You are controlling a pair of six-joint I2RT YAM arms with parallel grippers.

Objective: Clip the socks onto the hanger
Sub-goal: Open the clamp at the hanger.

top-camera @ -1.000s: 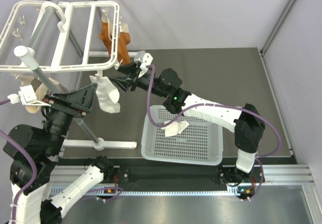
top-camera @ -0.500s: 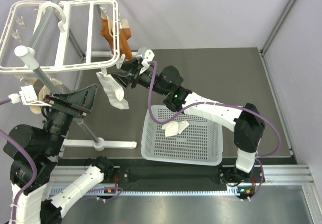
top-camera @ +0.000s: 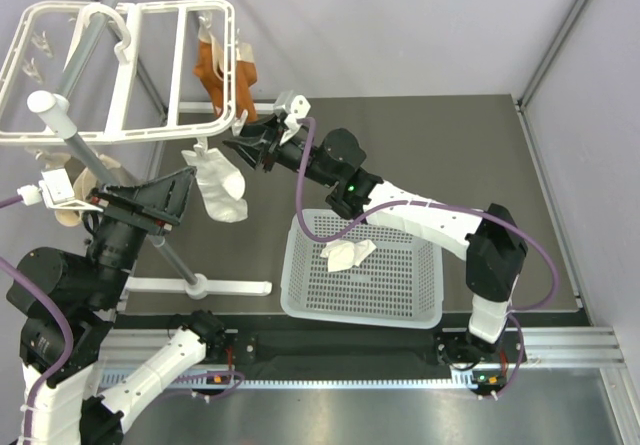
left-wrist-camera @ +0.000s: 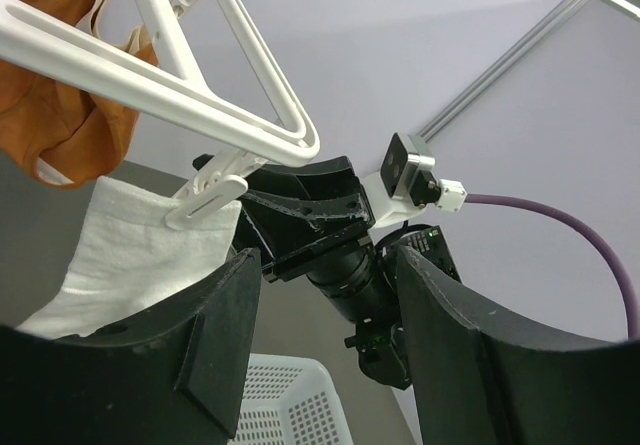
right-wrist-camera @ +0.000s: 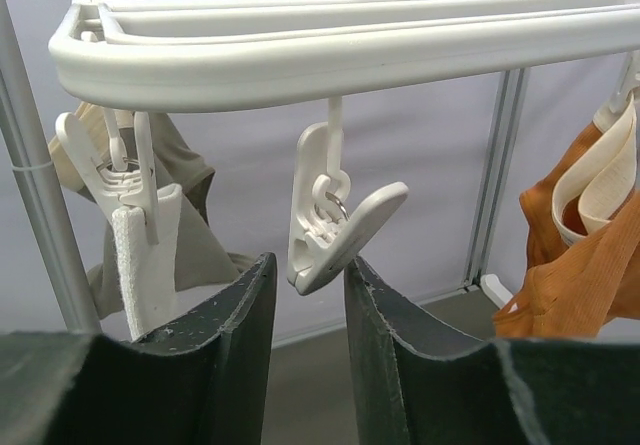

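The white hanger (top-camera: 128, 65) stands at the far left on its grey pole. One white sock (top-camera: 217, 189) hangs from a clip on its near edge; it also shows in the left wrist view (left-wrist-camera: 120, 255) and the right wrist view (right-wrist-camera: 135, 265). The other white sock (top-camera: 348, 253) lies in the basket. My right gripper (top-camera: 234, 145) is open just right of the hanging sock, its tips (right-wrist-camera: 305, 270) either side of an empty clip (right-wrist-camera: 335, 230), which touches the right finger. My left gripper (top-camera: 186, 191) is open and empty (left-wrist-camera: 325, 265) below the hanger, left of the sock.
Orange-brown socks (top-camera: 222, 75) hang on the hanger's far edge and show at the right of the right wrist view (right-wrist-camera: 575, 255). A beige sock (right-wrist-camera: 190, 225) hangs behind the white one. The white perforated basket (top-camera: 300, 310) sits in front of the arms. The pole's foot (top-camera: 200, 286) lies on the table.
The hanging white sock swung right and then partly back left, and still hangs angled a little to the right. My right gripper has risen a little toward the hanger's edge clip. The left arm has not moved.
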